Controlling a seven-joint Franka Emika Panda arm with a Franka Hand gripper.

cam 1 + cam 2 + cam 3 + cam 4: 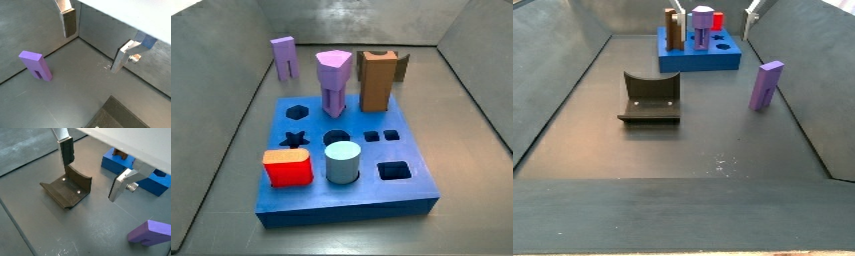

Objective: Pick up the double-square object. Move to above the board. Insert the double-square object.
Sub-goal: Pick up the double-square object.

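Observation:
The double-square object (35, 65) is a tall light-purple block standing upright on its two legs on the grey floor. It stands beside the board (700, 60), apart from it (283, 58). The board (345, 185) is a thick blue slab with shaped holes. My gripper (95, 42) hangs open above the floor with nothing between its fingers (122, 185). The block stands off to one side of it, untouched, and shows in part as the purple block (152, 233) in the wrist view that also has the board. The block (766, 85) is upright there too.
A purple pentagonal peg (333, 82), a brown block (378, 80), a red piece (287, 167) and a pale blue cylinder (342, 162) stand in the board. The dark fixture (651, 97) sits on the floor, just beyond one finger (65, 150). Grey walls enclose the floor.

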